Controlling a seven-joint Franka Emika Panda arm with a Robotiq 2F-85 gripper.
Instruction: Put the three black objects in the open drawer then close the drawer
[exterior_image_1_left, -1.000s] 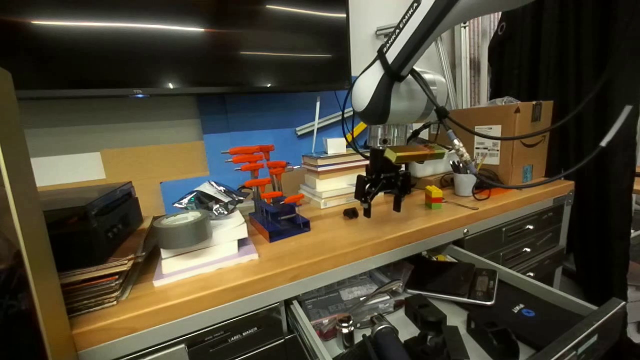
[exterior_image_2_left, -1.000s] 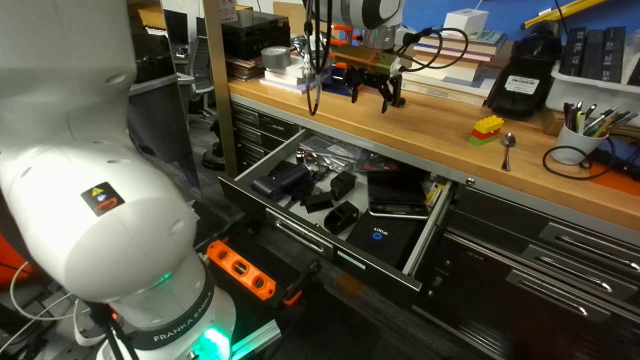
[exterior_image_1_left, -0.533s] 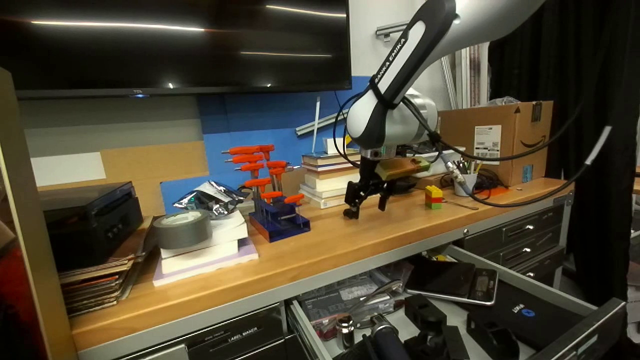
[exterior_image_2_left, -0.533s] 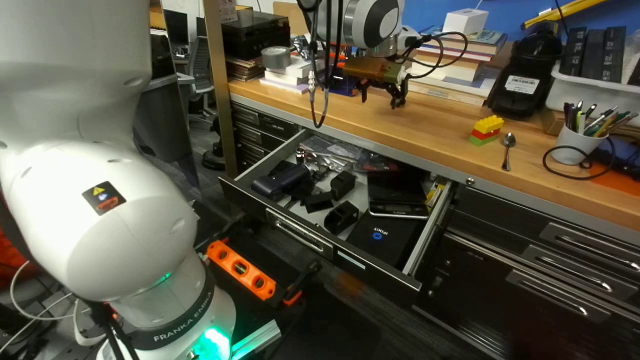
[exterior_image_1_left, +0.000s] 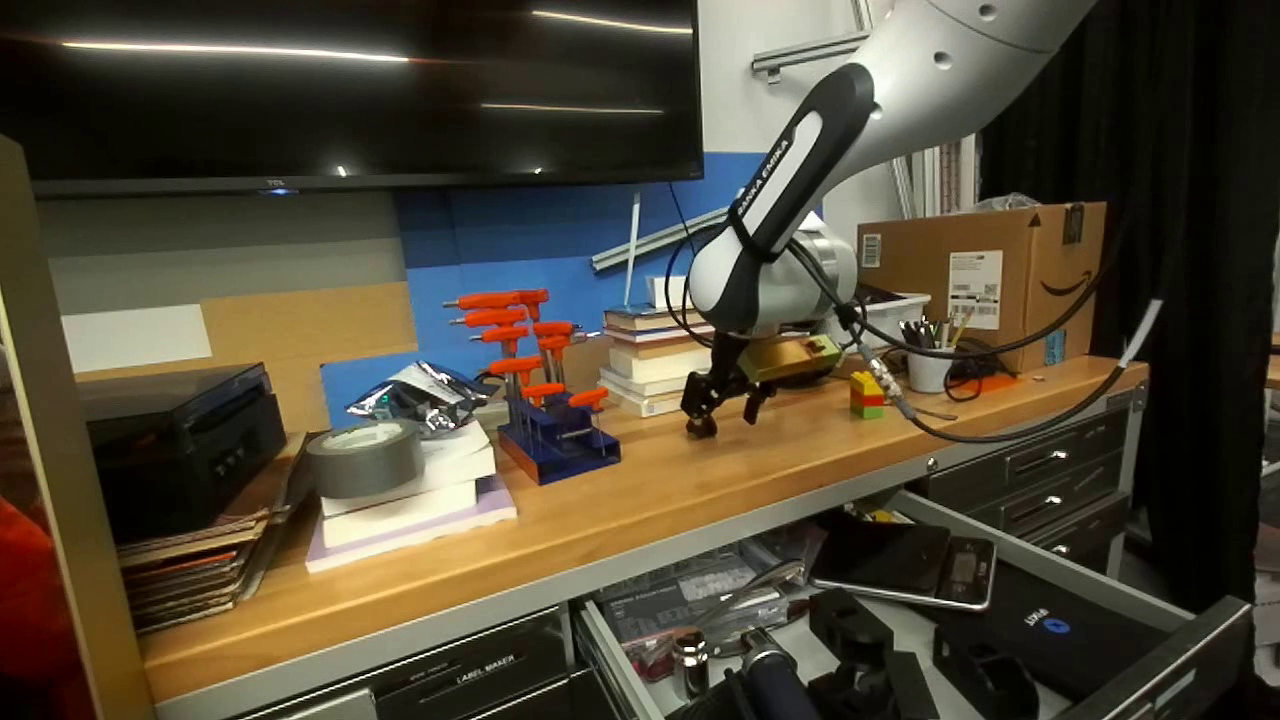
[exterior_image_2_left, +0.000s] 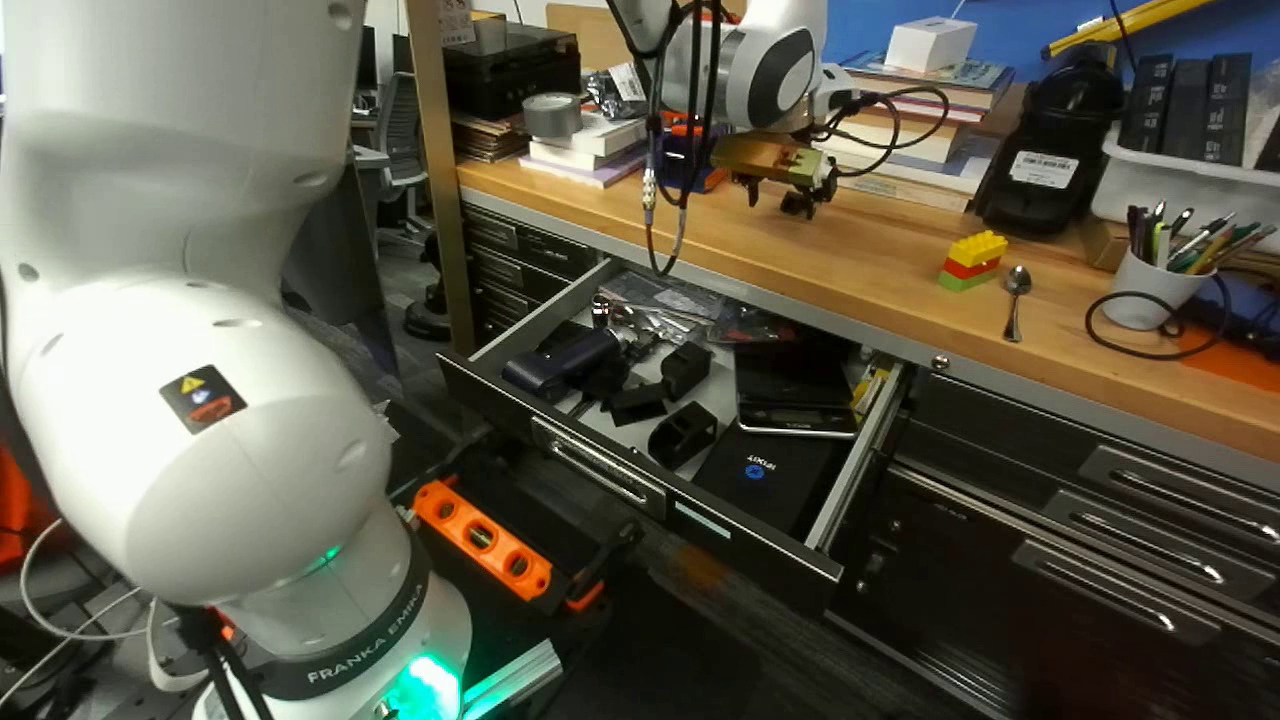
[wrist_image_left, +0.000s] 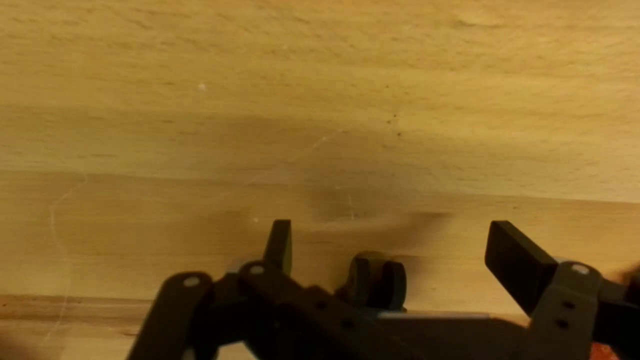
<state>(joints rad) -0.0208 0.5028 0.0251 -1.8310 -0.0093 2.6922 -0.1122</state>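
Note:
A small black object (wrist_image_left: 377, 282) lies on the wooden bench top, partly hidden by my gripper's linkage in the wrist view. It also shows beside a fingertip in an exterior view (exterior_image_1_left: 702, 428). My gripper (wrist_image_left: 392, 245) is open and empty, low over the bench, with the object between its fingers and nearer one of them. I cannot tell whether they touch. The drawer (exterior_image_2_left: 850, 492) is pulled open below. Blocky black objects lie in it: one towards the back (exterior_image_2_left: 687, 368), one at the front (exterior_image_2_left: 683, 434), and a flatter one between (exterior_image_2_left: 637, 403).
The drawer also holds a flat black case (exterior_image_2_left: 770, 470), a scale (exterior_image_2_left: 795, 390) and tools. On the bench stand a red-handled hex key stand (exterior_image_1_left: 560, 445), book stacks (exterior_image_1_left: 650, 375), a toy brick block (exterior_image_2_left: 972, 262), a spoon (exterior_image_2_left: 1016, 290) and a pen cup (exterior_image_2_left: 1150, 290).
My gripper has come down to the bench top, over the small black object, and has tilted. Its fingers stay open. The drawer and its contents have not moved.

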